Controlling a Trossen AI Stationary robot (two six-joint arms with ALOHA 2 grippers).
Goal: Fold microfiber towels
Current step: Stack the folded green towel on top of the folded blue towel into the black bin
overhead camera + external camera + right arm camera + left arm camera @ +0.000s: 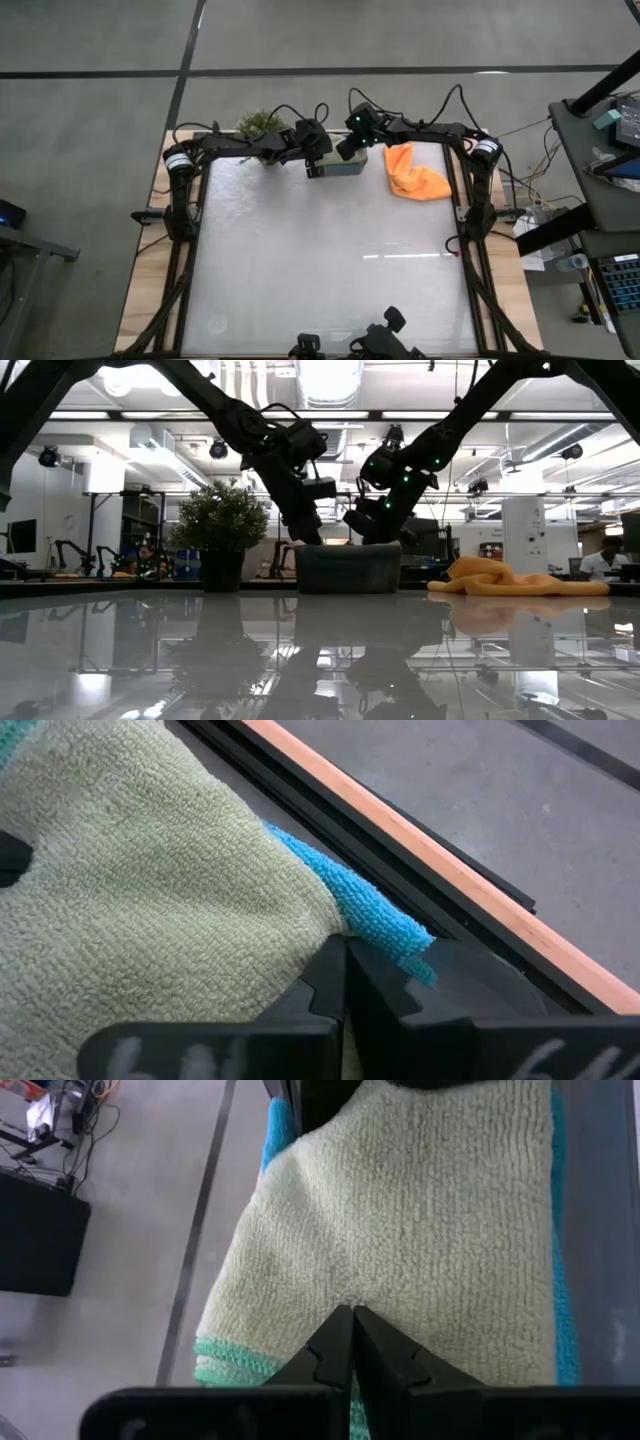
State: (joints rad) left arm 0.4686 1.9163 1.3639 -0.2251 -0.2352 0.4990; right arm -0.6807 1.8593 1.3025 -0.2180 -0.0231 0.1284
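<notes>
both arms reach into the grey bin (pixel 340 165) at twelve o'clock on the table (pixel 330 270). left gripper (pixel 352 1312): fingers pressed together, tips pinching the light green towel (pixel 400 1210) lying on top in the bin. right gripper (pixel 345 940): fingers pressed together at that towel's edge, just beside a teal-blue towel (pixel 370 905) showing beneath it. whether the right one has cloth between its tips cannot be told. orange towel (pixel 412 172) lies crumpled on the table at one o'clock, just right of the bin. plant (pixel 260 125) stands at eleven o'clock, left of the bin.
</notes>
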